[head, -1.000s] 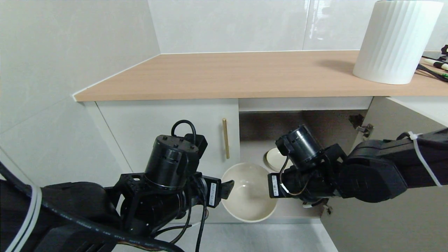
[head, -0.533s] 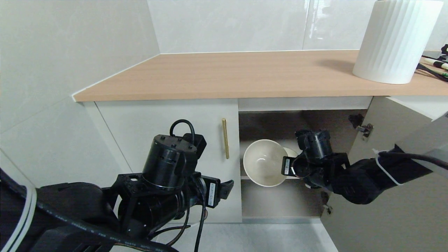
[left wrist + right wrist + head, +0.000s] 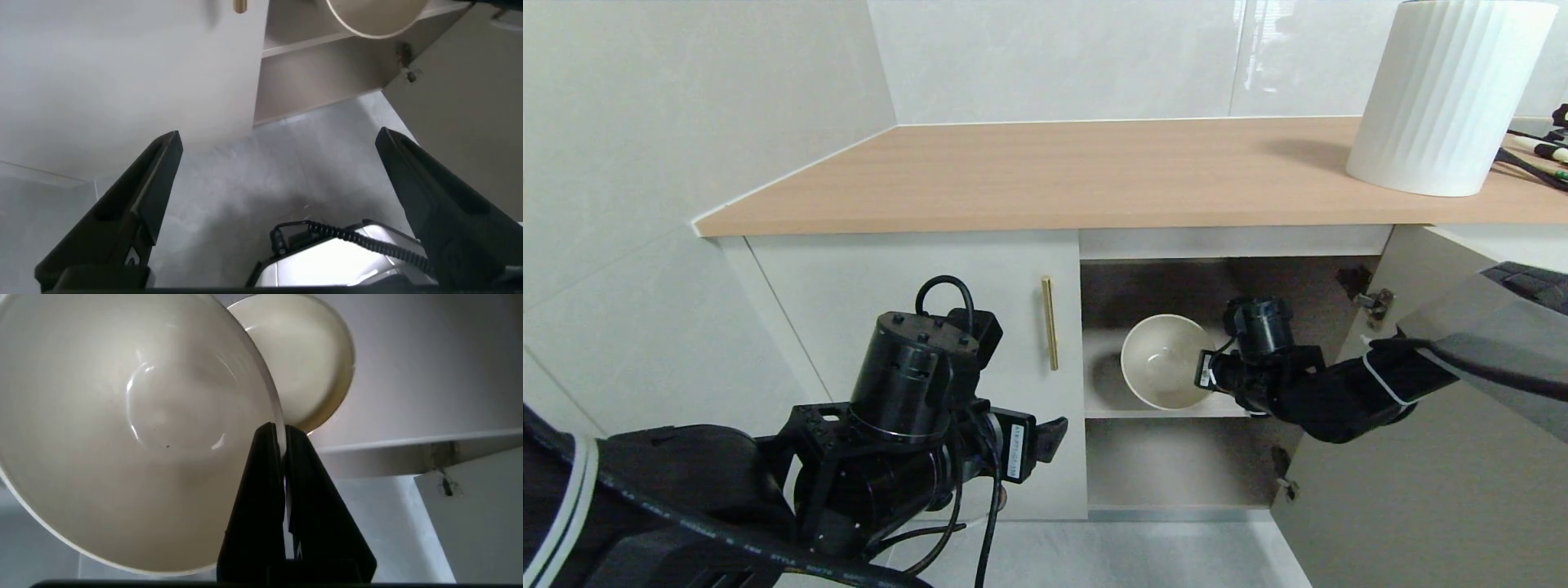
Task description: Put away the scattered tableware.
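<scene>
Here, the right end effector (image 3: pixel 1207 377) pinches the rim of a cream bowl (image 3: pixel 1162 362), its 2 fingers (image 3: pixel 260 498) clamped on either side of the edge. The bowl is tilted, hollow facing outward, at the upper shelf (image 3: pixel 1103 398) of the open cabinet below the desk (image 3: pixel 1054 175); whether it touches the shelf cannot be told. Just behind it sits a smaller plate (image 3: pixel 315 359). The left end effector (image 3: pixel 278 143) hangs spread wide and empty before the closed door (image 3: pixel 890 278), above the grey floor (image 3: pixel 327 180). A white ribbed container (image 3: pixel 1445 98) stands on the desk.
</scene>
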Motion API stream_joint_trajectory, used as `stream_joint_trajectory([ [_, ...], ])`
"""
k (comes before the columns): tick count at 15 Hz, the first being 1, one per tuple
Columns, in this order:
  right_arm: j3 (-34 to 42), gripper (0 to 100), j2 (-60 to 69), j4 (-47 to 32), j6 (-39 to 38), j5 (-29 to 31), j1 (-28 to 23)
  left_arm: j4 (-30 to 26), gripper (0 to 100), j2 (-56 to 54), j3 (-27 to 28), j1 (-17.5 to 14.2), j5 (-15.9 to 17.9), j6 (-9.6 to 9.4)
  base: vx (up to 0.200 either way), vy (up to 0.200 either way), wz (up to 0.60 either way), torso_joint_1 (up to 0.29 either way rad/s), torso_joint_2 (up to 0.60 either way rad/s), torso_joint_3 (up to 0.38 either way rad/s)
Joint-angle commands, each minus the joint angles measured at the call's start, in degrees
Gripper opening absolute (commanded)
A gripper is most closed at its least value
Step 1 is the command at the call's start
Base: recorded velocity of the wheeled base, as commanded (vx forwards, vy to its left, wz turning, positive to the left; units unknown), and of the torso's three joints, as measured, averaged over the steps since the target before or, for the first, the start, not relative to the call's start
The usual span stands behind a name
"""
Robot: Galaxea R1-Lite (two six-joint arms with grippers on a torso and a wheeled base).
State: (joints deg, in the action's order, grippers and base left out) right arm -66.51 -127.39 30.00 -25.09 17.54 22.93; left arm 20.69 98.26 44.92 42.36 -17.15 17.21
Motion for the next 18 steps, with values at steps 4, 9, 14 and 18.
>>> stream_joint_trajectory([
  [4, -5.38, 0, -4.71, -0.12, 0.04, 2.85, -2.1, 0.05, 100, -0.61, 0.08, -0.44, 0.01, 0.01, 0.0, 0.0, 0.0, 0.0, 0.0, 0.0],
  [9, -10.3, 0, -9.28, -0.38, 0.04, 4.96, -3.77, -0.03, 100, -1.14, -0.01, -0.44, -0.07, 0.01, 0.0, 0.0, 0.0, 0.0, 0.0, 0.0],
  [14, -11.97, 0, -10.25, -1.17, 0.04, 4.87, -3.86, -0.03, 100, -1.4, -0.1, -0.61, -0.07, 0.01, 0.0, 0.0, 0.0, 0.0, 0.0, 0.0],
  [18, -12.33, 0, -10.6, -1.17, 0.04, 4.52, -4.39, -0.03, 100, -1.4, -0.1, -0.7, -0.07, 0.1, 0.0, 0.0, 0.0, 0.0, 0.0, 0.0],
])
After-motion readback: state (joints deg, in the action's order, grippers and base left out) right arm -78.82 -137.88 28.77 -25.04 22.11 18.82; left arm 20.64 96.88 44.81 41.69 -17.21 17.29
